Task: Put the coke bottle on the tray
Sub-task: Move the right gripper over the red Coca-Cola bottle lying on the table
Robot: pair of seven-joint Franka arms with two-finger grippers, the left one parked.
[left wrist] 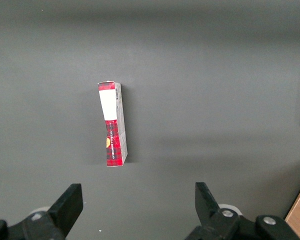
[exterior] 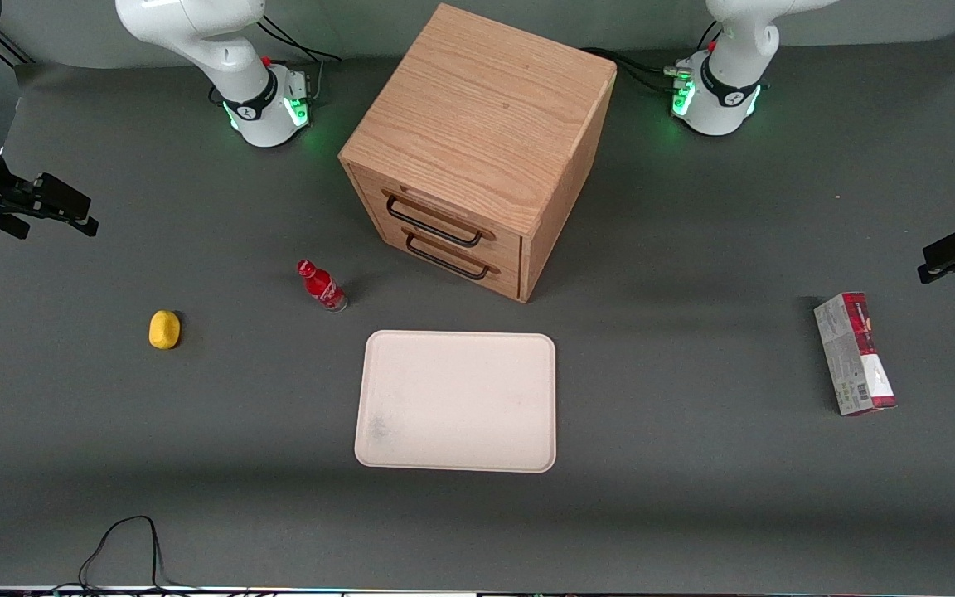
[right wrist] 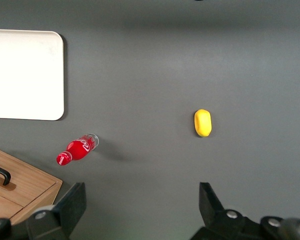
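— Front view first: where is the coke bottle (exterior: 322, 285)?

— It lies on the table (exterior: 693, 514), just in front of the wooden drawer cabinet (exterior: 477, 149) and a little farther from the camera than the tray (exterior: 457, 401), apart from its rim.

— And your hand?

— My gripper (right wrist: 142, 202) hangs high above the working arm's end of the table, fingers spread wide, holding nothing (a lemon (exterior: 164, 329) lies below me).

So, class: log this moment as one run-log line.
bottle: on table, beside tray | tray: bare | gripper: open, raised at working arm's end | step: not started
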